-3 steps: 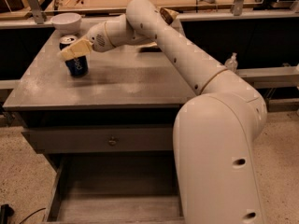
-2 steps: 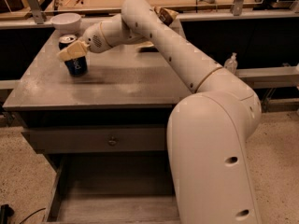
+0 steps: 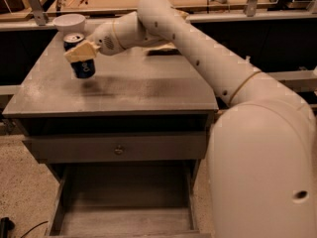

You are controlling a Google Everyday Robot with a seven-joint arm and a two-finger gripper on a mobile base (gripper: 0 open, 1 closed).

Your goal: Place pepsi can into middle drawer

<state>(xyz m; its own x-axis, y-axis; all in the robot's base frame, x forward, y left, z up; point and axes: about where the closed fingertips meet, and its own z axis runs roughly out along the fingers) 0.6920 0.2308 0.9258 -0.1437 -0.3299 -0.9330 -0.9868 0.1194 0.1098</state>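
At the far left rear of the counter [image 3: 148,86] stands a white bowl [image 3: 69,20], unmoved since the earlier frames. Just in front of it is the pepsi can [image 3: 85,68], over the counter's left rear part. Earlier it stood upright on the surface; now it sits a little higher, leaning slightly, with a soft shadow on the counter below it, so it appears lifted clear. The can is dark blue with white lettering on its side, and its silver top with a pull-tab shows beside the bowl. The hand [image 3: 79,52] is clenched on the can's upper half, its tan fingers [image 3: 74,54] lying across the blue side.

To the right, the white arm [image 3: 198,48] reaches from the hand across the counter's back edge to the large rounded body at the lower right, which has shifted somewhat in view since the earlier frames.

Below the counter top is a closed grey drawer front [image 3: 148,148] with a small round knob [image 3: 118,149]. Beneath that, the middle drawer [image 3: 124,205] stands pulled out, its flat scuffed grey floor and low side walls showing.
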